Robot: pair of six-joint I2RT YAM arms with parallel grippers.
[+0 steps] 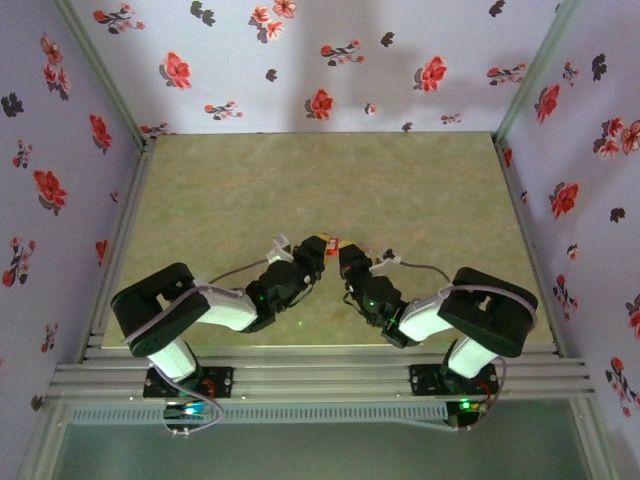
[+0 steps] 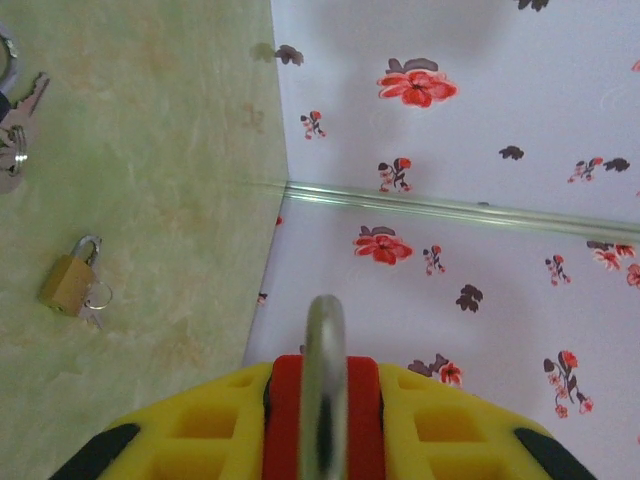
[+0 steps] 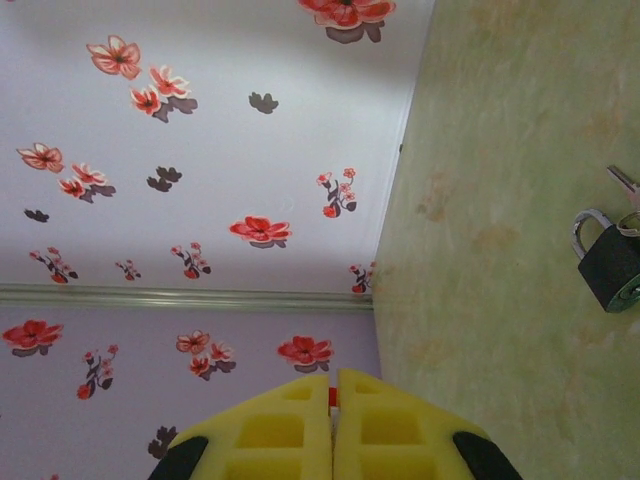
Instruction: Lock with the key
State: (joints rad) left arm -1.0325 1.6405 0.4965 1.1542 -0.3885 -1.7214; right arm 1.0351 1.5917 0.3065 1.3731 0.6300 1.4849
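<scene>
While the left gripper (image 2: 323,385) clamps the red padlock (image 2: 287,425), the right gripper (image 3: 333,385) is pinched shut — turning the key seemingly remains.

White walls (image 1: 400,60) strewn with red and dark flowers ring a mottled green-beige table (image 1: 300,190). Yellow fingers (image 2: 200,435) flank a red padlock (image 2: 285,430) with a silver shackle (image 2: 325,340). At nine o'clock in the left wrist view is a brass-coloured padlock (image 2: 66,282), and at three o'clock in the right wrist view a black padlock (image 3: 608,268).

Black-white arms (image 1: 225,310), yellow end effector pads (image 3: 270,430)
</scene>
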